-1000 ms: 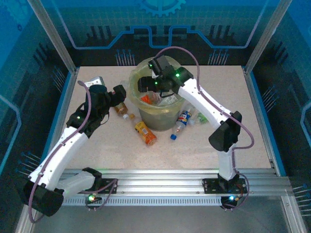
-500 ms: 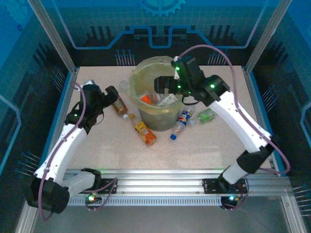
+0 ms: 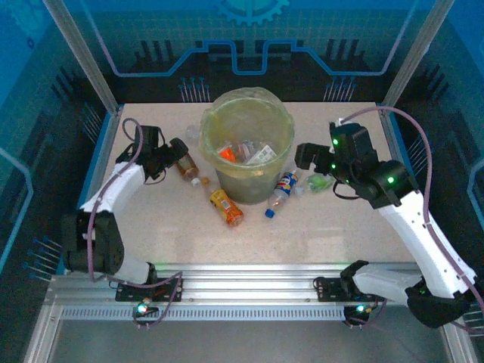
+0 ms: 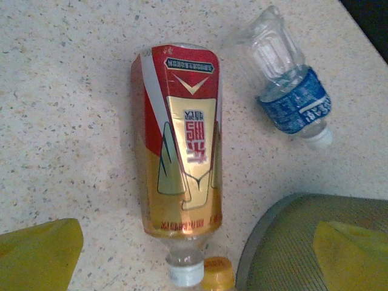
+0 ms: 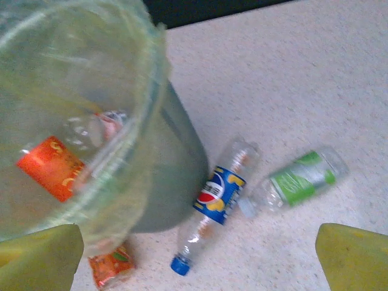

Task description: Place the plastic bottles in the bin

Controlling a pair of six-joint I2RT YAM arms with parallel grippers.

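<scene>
The bin [image 3: 246, 125], a yellow-green bucket with a bag liner, stands mid-table with several bottles inside, one red-labelled [image 5: 50, 168]. My left gripper [image 3: 172, 149] is open just left of it. In the left wrist view it [image 4: 194, 257] hangs over the neck of a lying red-and-gold labelled bottle [image 4: 182, 163], beside a clear blue-labelled bottle [image 4: 291, 91]. My right gripper [image 3: 302, 156] is open and empty to the right of the bin. Below it [image 5: 197, 257] lie a Pepsi-labelled bottle [image 5: 221, 194] and a green-labelled bottle [image 5: 300, 179], both on the table.
An orange bottle [image 3: 227, 208] lies in front of the bin, and its orange cap [image 4: 218, 273] sits by the red-and-gold bottle's neck. The bin's wall [image 4: 303, 242] stands close on the left gripper's right. Bare tabletop stretches toward the front and far right [image 3: 363, 227].
My right arm has pulled back from above the bin to its right side, and its jaws have spread wider. My left arm has come down, still over the red-and-gold bottle.
</scene>
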